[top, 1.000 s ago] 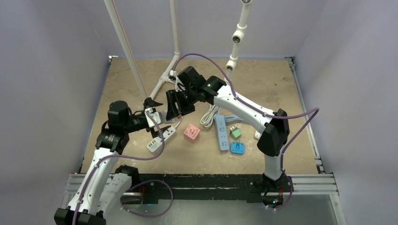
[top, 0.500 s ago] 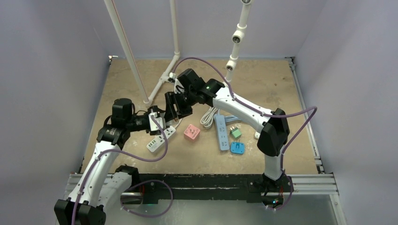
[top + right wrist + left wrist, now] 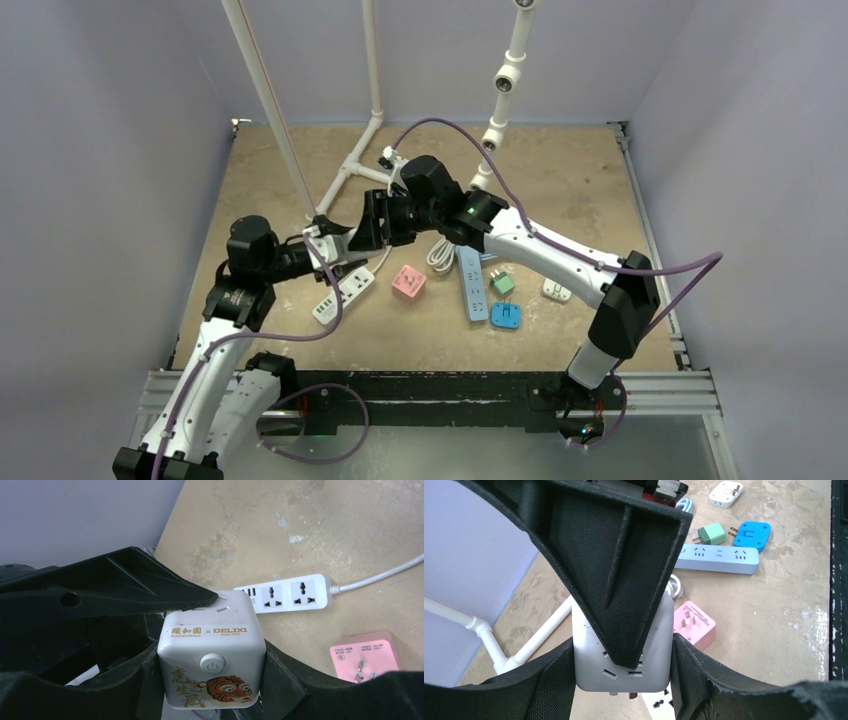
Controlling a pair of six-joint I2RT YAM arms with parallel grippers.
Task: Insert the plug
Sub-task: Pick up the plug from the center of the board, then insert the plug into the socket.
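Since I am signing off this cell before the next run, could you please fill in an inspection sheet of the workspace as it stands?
Surface: beige table, stained and scuffed.
Job's things: white tiger-print cube socket, held off the table; white power strip lying on the table nearby.
Clutter: pink cube, blue power strip, green plug, blue adapter, small white plug.
Grippers: left tool and right tool both clamp the cube socket.
Cables: purple cable arching off the right arm; white cord coiled beside the blue power strip.
Surroundings: white pipe frame, plain walls.
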